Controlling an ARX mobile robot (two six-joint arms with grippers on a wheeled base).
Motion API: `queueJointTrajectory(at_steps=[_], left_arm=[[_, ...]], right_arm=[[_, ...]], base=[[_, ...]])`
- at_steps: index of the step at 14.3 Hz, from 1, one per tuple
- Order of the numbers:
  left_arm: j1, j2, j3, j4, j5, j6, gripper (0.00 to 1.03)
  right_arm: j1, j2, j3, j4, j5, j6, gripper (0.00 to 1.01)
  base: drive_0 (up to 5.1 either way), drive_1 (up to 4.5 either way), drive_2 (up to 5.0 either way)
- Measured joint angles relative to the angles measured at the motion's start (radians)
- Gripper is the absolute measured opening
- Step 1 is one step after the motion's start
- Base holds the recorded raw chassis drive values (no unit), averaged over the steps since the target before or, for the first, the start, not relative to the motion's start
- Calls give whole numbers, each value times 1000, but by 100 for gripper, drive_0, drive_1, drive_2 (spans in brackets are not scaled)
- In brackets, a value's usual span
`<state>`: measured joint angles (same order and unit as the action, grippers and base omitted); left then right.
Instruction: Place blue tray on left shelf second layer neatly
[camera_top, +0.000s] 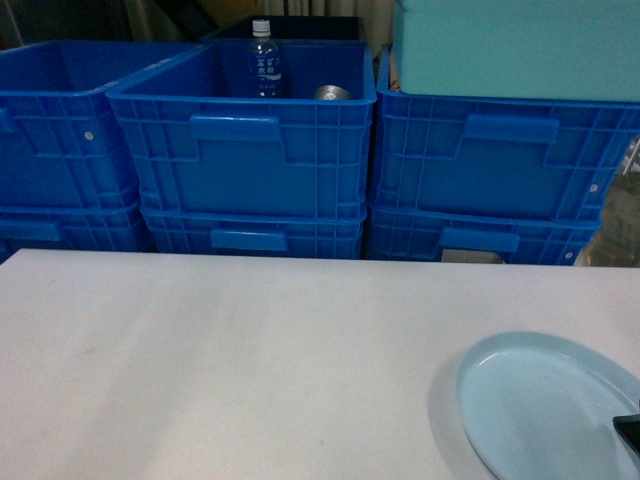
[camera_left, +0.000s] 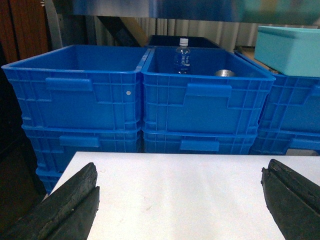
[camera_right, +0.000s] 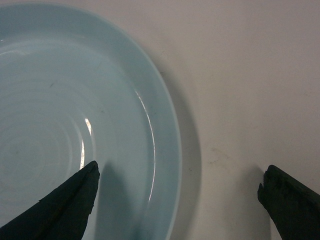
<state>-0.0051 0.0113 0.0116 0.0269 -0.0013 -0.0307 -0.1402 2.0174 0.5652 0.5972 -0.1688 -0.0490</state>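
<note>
Pale light-blue round shallow tray (camera_right: 60, 125) lying ungrasped on white surface (camera_top: 220, 370); right gripper (camera_right: 177, 200) spread wide, straddling rim; shelving not yet begun

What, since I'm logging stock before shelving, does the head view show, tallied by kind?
Deep bright-blue ribbed plastic crates: 6
Big teal box: 1
Clear plastic bottle with blue label: 1
Silvery round metal object: 1
Pale light-blue round tray: 1
Total: 10

Blue tray (camera_top: 545, 400) cut off by frame edge (lower right); shelf unseen.
</note>
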Motion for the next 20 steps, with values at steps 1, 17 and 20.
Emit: queueJointTrajectory(at_steps=[1, 17, 20], left_arm=[[0, 0, 0, 0, 0, 0, 98], [0, 0, 0, 0, 0, 0, 98], [0, 0, 0, 0, 0, 0, 98]], right_arm=[[-4, 10, 0, 10, 2, 0, 98], [0, -24, -40, -2, -29, 163, 2], [41, -119, -121, 8, -22, 137, 2]], base=[[0, 0, 0], [0, 0, 0], [0, 0, 0]])
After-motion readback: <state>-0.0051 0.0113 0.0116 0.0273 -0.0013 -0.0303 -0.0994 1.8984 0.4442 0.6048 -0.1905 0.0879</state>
